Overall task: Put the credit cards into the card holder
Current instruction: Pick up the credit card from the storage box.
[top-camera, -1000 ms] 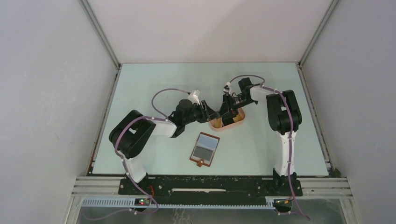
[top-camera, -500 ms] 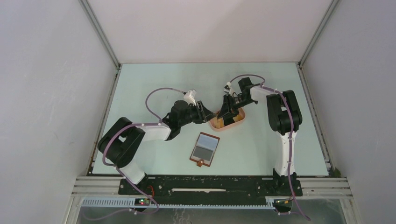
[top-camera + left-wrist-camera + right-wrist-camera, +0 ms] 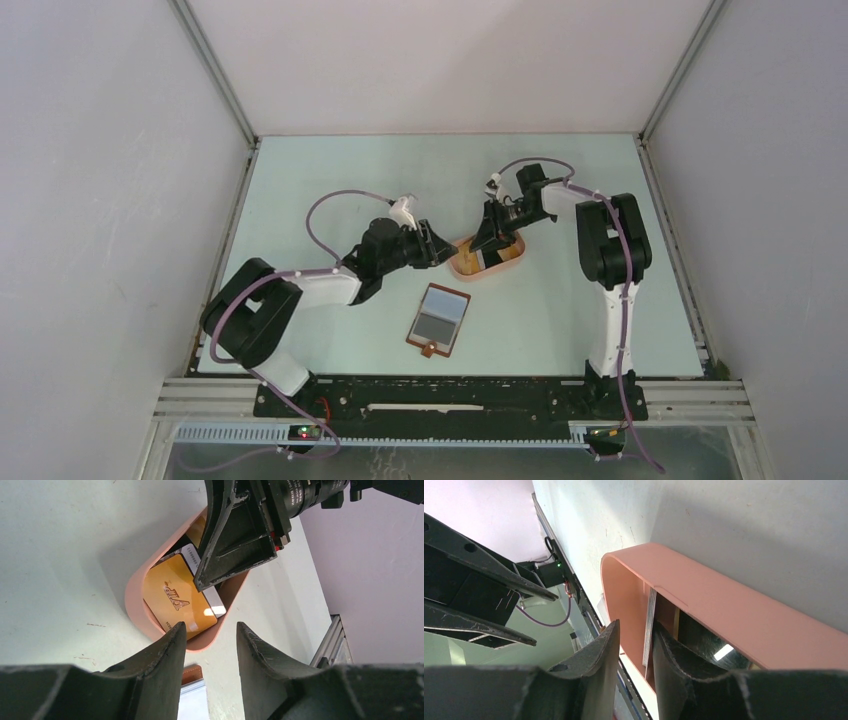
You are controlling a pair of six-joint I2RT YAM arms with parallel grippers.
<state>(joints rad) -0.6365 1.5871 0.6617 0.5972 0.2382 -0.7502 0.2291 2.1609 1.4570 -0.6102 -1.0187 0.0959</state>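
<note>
The credit cards lie in a pink oval tray [image 3: 505,262]: a yellow card [image 3: 172,597] on top, a grey-white card [image 3: 209,594] beside it. My right gripper [image 3: 487,243] reaches down into the tray. In the right wrist view a pale card [image 3: 649,620] stands on edge between the fingers of the right gripper [image 3: 636,625]; it rests against the right-hand finger, with a gap to the other. My left gripper [image 3: 211,626] hovers open and empty just off the tray's near-left end. The card holder [image 3: 439,318] lies open on the table, nearer the bases.
The tray's rim [image 3: 724,605] runs close along my right fingers. A glossy dark card [image 3: 704,641] shows deeper in the tray. A corner of the card holder [image 3: 192,673] sits just below my left fingers. Grey walls enclose the table on three sides.
The right gripper's jaws have narrowed around the upright card. The left arm has stretched out lower, its elbow dropping to the left, while its gripper stayed beside the tray.
</note>
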